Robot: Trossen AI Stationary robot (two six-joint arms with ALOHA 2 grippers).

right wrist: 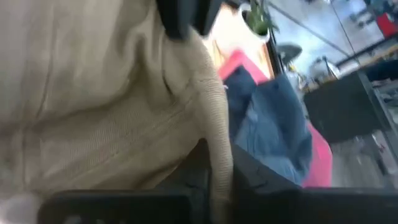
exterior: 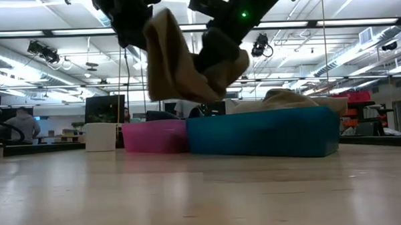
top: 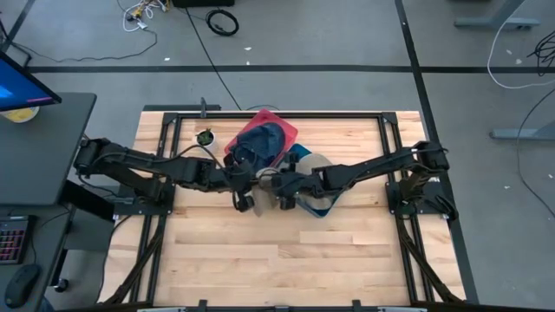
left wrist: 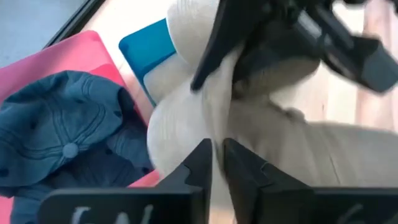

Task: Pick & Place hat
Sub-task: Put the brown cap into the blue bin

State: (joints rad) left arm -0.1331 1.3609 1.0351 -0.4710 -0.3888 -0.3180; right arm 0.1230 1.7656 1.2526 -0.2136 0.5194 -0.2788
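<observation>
From above, the left gripper (top: 247, 186) and right gripper (top: 276, 184) meet just in front of the pink bin (top: 282, 128). At table height, both pinch a beige hat (exterior: 185, 63) lifted above that bin (exterior: 154, 137). Each wrist camera shows fingers clamped on beige cloth.

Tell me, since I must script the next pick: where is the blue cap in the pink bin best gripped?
Probably at its crown, from above: the blue cap lies crown-up with its button showing in the pink bin, whose walls block a side approach. Both grippers now hold the beige hat.
</observation>
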